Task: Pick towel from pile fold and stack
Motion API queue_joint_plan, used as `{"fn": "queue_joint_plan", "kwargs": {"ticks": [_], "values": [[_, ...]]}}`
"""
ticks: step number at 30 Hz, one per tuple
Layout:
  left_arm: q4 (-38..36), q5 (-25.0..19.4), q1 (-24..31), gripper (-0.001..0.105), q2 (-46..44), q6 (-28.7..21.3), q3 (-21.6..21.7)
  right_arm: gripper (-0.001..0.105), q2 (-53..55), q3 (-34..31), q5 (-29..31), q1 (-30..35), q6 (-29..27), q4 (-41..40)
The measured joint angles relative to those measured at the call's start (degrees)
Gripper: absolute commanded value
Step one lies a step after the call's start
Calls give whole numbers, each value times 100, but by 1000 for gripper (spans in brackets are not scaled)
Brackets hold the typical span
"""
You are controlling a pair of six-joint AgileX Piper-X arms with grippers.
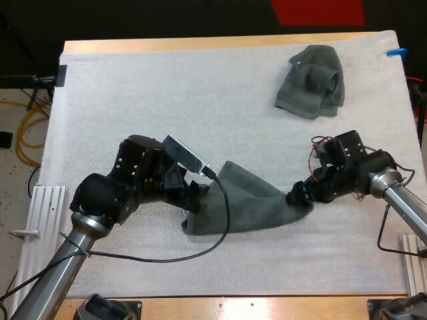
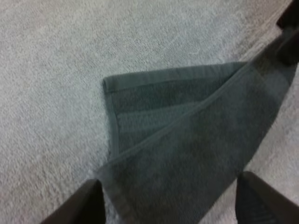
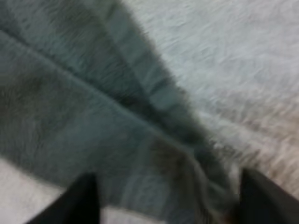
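**Both grippers spread open over the ends of the near towel**

The wooden table point(image 1: 220, 44) carries the white mat point(image 1: 167, 93), which covers nearly all of its top from where I watch. The biggest piece of cloth on the mat is the near towel point(image 1: 250, 203), dark grey-green. It lies on the side closest to my arms, between the two of them. It is wide at its left end and narrows to a bunched tip at its right end. In the left wrist view one layer lies doubled over another, with its hemmed edge running on a slant across the lower layer. A square corner of the lower layer rests flat on the mat beyond it. The crumpled towel point(image 1: 312, 81) is smaller in outline, a rumpled heap near the mat's far right corner, well apart from the near towel and from both arms.

My left gripper point(image 1: 195, 200) is raised well above the near towel's wide left end. Its fingers point(image 2: 86, 203) stand wide apart, one to each side of the doubled layer, with cloth lying far below the gap, and it grips nothing. My right gripper point(image 1: 298, 195) is at the towel's bunched right tip. Its fingers point(image 3: 261, 198) are spread just as wide, with creased cloth between them, and it too has hold of nothing.
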State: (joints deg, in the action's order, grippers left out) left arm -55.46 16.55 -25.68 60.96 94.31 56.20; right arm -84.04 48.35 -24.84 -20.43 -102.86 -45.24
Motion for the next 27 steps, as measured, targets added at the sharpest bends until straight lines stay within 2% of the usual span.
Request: {"fn": "queue_joint_plan", "kwargs": {"ticks": [4, 5, 14, 18, 22, 27], "values": [[-34, 0, 0, 58, -188, 0, 0, 2, -6, 0, -61, 0, -227, -205], [-34, 0, 0, 58, -238, 0, 0, 0, -6, 0, -68, 0, -321, -294], [-53, 0, 0, 58, -573, 0, 0, 0, -6, 0, -59, 0, -1096, -1256], [-59, 0, 0, 58, -573, 0, 0, 0, 26, -112, 220, -207, -1608, -1788], [-36, 0, 0, 58, -573, 0, 0, 0, 139, -492, 584, -789, -1672, -1990], [-10, 0, 0, 58, -573, 0, 0, 0, 370, -858, 1371, -1392, -1419, -2042]]}}
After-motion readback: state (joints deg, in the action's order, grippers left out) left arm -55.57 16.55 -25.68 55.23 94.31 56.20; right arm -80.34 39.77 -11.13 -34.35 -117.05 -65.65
